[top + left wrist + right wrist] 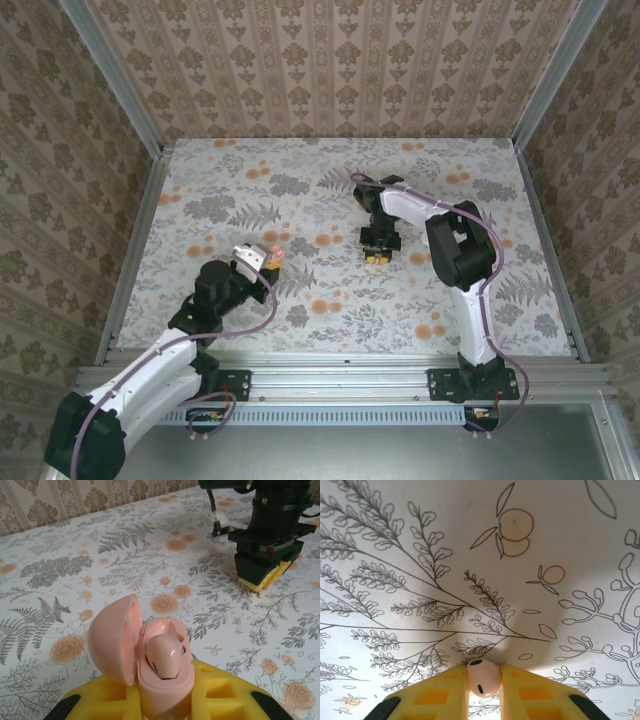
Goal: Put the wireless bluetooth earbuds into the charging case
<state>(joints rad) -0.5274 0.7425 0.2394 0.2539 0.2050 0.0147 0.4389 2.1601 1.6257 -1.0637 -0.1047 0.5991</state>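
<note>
On the flowered table (330, 190), the two grippers were placed well apart. The left gripper (262, 256) was closed on the charging case (150, 650), which was held with its lid open and one seated earbud (165, 662) inside. The right gripper (378, 258) was lowered to the cloth, its pads pressed on both sides of the loose earbud (483, 676). This smooth round piece was pinched only at the pad ends, so it could be squeezed out when lifted. It could also be brought wrongly turned and jammed at the case
</note>
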